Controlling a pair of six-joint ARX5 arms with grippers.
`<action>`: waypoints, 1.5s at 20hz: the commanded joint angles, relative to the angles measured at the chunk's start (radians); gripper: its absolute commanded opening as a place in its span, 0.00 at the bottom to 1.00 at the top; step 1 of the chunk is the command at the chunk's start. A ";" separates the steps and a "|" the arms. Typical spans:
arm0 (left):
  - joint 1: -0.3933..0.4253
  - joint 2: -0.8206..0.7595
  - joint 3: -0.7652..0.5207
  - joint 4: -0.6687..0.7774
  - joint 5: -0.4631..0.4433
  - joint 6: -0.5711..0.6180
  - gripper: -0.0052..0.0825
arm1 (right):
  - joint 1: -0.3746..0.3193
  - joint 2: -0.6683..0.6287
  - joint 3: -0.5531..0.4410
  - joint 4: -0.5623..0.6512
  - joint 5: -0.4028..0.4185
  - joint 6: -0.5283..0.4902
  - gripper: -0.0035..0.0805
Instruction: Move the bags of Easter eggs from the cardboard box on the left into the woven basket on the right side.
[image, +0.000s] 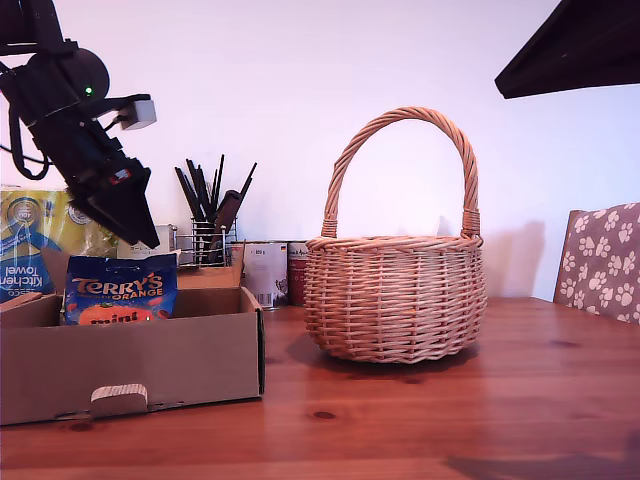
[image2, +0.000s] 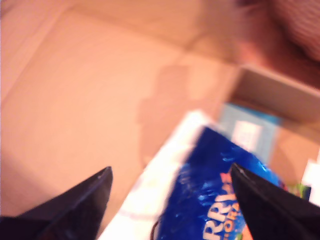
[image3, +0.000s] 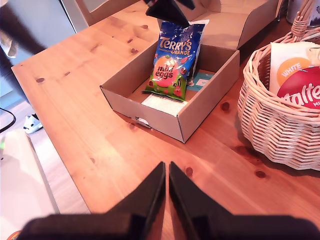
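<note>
A blue Terry's Orange bag (image: 120, 290) (image3: 175, 60) stands on end in the cardboard box (image: 130, 360) (image3: 155, 115), leaning towards its back wall. My first gripper (image: 140, 235) (image2: 170, 200) hangs open just over the bag's top edge. The blurred blue bag (image2: 215, 200) shows between and below its spread fingers. The woven basket (image: 395, 290) (image3: 250, 65) stands at the exterior view's right of the box. It holds a white Maltesers bag (image3: 305, 95). My second gripper (image3: 166, 167) is shut and empty, high above the table in front of the box.
A white flat packet (image3: 160, 102) and a teal card (image3: 202, 80) lie on the box floor. Behind the box are a kitchen towel pack (image: 25, 250), a utensil holder (image: 210, 215) and tins (image: 270, 270). A paw-print chair (image: 605, 260) stands at the exterior view's right.
</note>
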 joint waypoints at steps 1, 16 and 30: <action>0.003 0.002 -0.003 0.049 0.005 0.038 0.88 | 0.003 0.005 0.010 0.005 0.003 -0.004 0.03; 0.015 0.121 -0.002 -0.115 0.040 0.003 0.88 | 0.003 0.005 0.010 0.000 0.003 -0.019 0.03; -0.084 0.036 0.004 -0.287 0.040 -0.044 0.87 | 0.003 0.005 0.010 -0.002 0.003 -0.019 0.03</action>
